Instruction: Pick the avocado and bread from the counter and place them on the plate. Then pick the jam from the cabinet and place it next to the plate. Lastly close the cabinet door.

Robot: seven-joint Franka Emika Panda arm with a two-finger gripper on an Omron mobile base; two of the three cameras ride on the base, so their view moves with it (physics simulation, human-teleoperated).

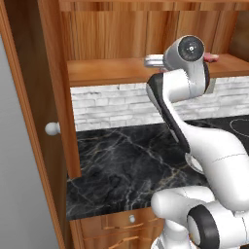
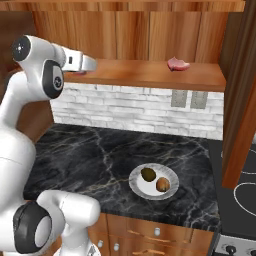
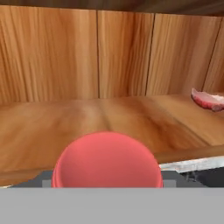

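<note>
At the shelf's front edge, the pincer (image 3: 107, 183) hides behind the one red jam jar (image 3: 107, 159) close before it; whether it grips, I cannot tell. Below, on the worktop (image 2: 95, 155), one plate (image 2: 137, 188) carries one avocado (image 2: 148, 174) and one bread (image 2: 162, 185). Farther along the shelf (image 2: 145, 75) lies one pink lump (image 2: 178, 64).

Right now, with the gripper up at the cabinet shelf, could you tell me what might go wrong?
The jam sits near the shelf's front edge; a poor grip could tip it onto the counter. The pink lump shares the shelf and could be confused with it. The avocado and bread sit on the plate, so setting down jar could jostle them.
</note>
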